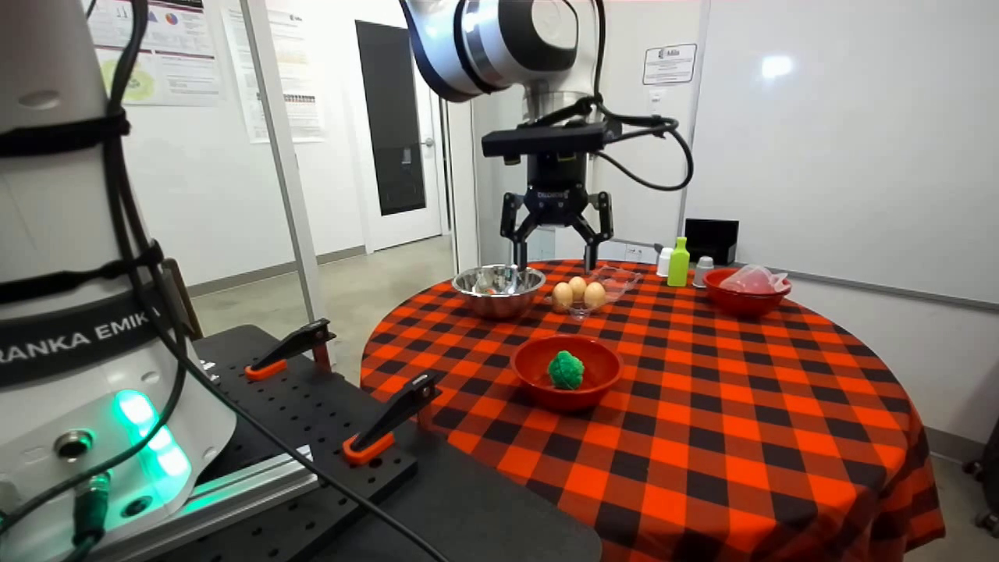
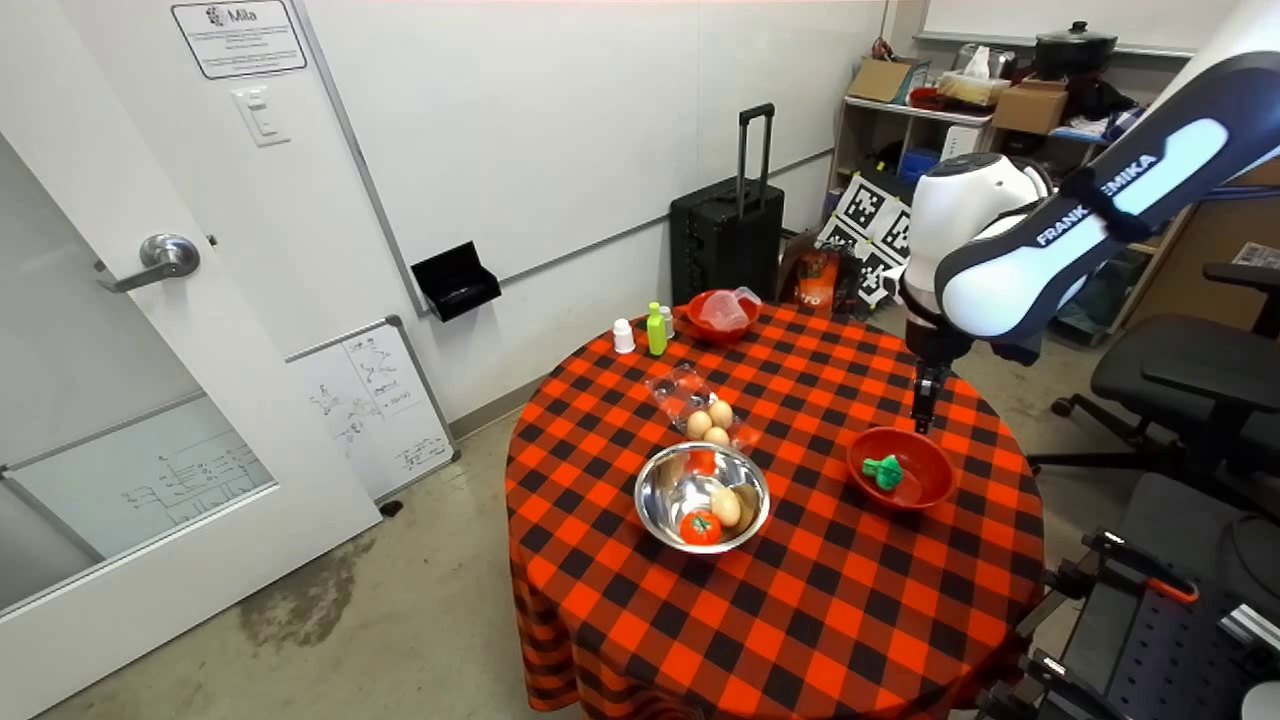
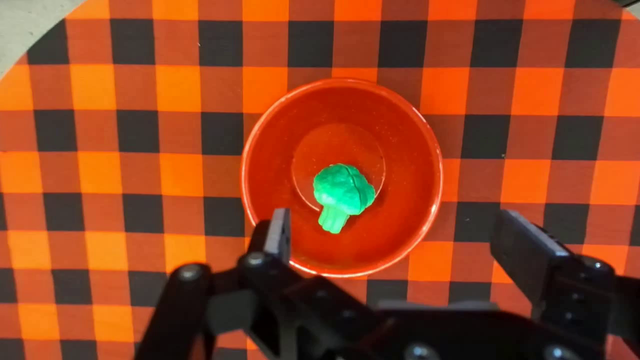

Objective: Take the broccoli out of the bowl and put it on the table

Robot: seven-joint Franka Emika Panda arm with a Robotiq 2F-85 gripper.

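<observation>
Although my fingers (image 3: 530,257) are spread wide and grasp nothing, they are not yet at the broccoli (image 3: 344,192): it lies below them, inside the red bowl (image 3: 345,107), well apart from their tips. In the wrist view it is between the two fingers from side to side, but nearer to the finger at the left of that view, and its crown is a little ahead of both tips. Its long axis goes from this crown back to the stem, which points toward me and slightly to the left, so the axis is almost square to the line on which I close; I judge that I can take it by its flanks with a small turn, or none. The bowl stands nearer to the edge of the worktop (image 1: 749,437) which faces my base (image 1: 62,336) than to the edge along the whiteboard (image 1: 851,140). As for my pose, in an exterior view the arm (image 1: 484,47) bends down from above, and the fingers point straight to the worktop, higher than the rim. What comes next asks, I think, a small shift toward the broccoli, then a vertical descent that avoids this rim.
</observation>
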